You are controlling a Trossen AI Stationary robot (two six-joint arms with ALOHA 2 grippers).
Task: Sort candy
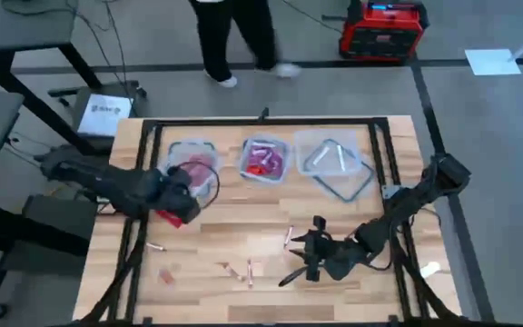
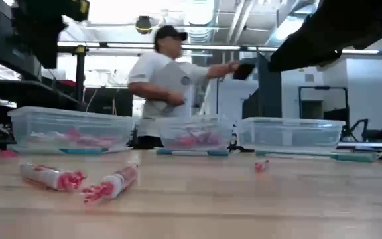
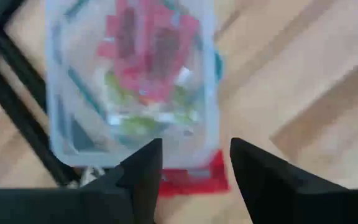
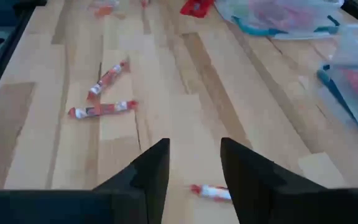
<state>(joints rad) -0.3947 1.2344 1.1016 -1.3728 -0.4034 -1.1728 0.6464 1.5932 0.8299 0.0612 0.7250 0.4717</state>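
Candy (image 4: pixel 211 192) btwn right hand (image 4: pixel 194 163) fingers

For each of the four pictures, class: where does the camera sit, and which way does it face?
High: overhead, looking down; both arms, left pincer, right pincer.
Low: table-top height, looking level past candy at three tubs; arm parts overhead.
Left wrist: between open fingers, over left tub.
Right wrist: fingers over candy.
Shared: tubs.

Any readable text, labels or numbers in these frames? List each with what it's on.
None can be read.
White sheet on the floor beside the table: dark print, too blurred.
Red machine on the floor: no legible marking.
Candy wrappers: print too small.
Person's shirt badge: blurred.
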